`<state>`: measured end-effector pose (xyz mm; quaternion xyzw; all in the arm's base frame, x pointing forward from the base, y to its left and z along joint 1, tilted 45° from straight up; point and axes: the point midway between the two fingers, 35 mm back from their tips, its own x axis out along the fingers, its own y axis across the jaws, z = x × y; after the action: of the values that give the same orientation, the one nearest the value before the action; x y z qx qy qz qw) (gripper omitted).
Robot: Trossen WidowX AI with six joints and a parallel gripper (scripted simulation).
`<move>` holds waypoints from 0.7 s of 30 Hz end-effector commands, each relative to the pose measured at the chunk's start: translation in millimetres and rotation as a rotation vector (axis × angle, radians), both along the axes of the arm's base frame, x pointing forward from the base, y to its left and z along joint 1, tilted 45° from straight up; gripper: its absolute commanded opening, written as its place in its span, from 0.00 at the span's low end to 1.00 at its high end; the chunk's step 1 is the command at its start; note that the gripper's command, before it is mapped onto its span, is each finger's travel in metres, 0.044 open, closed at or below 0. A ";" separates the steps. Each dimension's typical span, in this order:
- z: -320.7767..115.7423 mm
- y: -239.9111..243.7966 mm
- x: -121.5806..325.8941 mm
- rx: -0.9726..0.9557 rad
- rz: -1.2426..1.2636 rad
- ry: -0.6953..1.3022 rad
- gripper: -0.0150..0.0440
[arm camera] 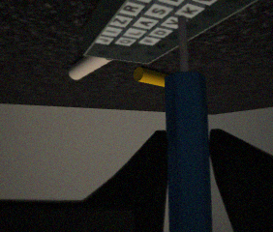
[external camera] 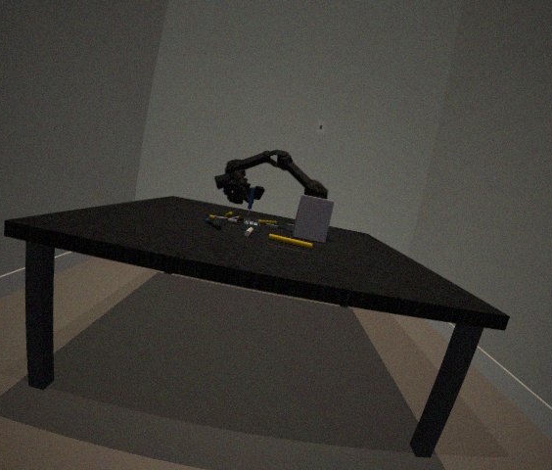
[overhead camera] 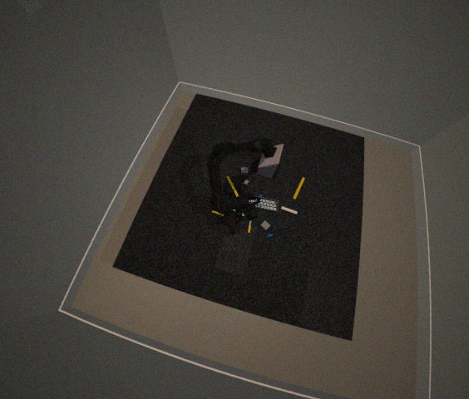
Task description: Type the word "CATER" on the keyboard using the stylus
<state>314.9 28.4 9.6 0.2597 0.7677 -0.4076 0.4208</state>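
The keyboard (overhead camera: 267, 204) (external camera: 251, 222) (arm camera: 127, 43) lies on the dark desk, with white keys in rows; K, V, A, S, Z and R can be read in the wrist view. My gripper (arm camera: 189, 134) is shut on the blue stylus (external camera: 252, 198) (arm camera: 189, 164) and holds it roughly upright above the keyboard. Its thin grey tip points at the keys and appears close to K and V in the wrist view. Whether it touches a key cannot be told. In the top view the arm hides the stylus and part of the keyboard.
A white rod (overhead camera: 289, 210) (external camera: 249, 231) (arm camera: 88, 68) lies just off one end of the keyboard. A yellow rod (overhead camera: 298, 188) (external camera: 290, 240) lies farther out. A pale box (overhead camera: 273, 159) (external camera: 313, 217) stands near the arm's base. A grey block (overhead camera: 265, 224) and a small blue-ended object (overhead camera: 269, 235) lie nearby.
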 end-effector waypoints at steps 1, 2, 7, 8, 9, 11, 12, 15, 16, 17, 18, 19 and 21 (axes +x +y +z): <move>-7.8 9.3 -1.8 0.001 -0.001 0.003 0.25; -11.7 13.8 -2.6 0.002 -0.002 0.003 0.25; -34.6 40.4 -9.4 0.004 -0.008 0.002 0.25; -35.5 41.4 -9.8 0.004 -0.008 0.002 0.25; -35.5 41.4 -9.8 0.004 -0.008 0.002 0.25; -36.2 40.7 -9.6 0.004 -0.008 0.002 0.25; -37.8 39.0 -9.3 0.004 -0.008 0.002 0.25; -46.0 30.4 -7.8 0.003 -0.008 0.002 0.25; -48.2 28.1 -7.5 0.003 -0.008 0.002 0.25; -49.0 27.2 -7.4 0.003 -0.008 0.002 0.25; -49.0 27.2 -7.4 0.003 -0.008 0.002 0.25; -49.0 27.2 -7.4 0.003 -0.008 0.002 0.25; -49.0 27.2 -7.4 0.003 -0.008 0.002 0.25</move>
<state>308.4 55.9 -36.1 0.2668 0.7657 -0.4091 0.4185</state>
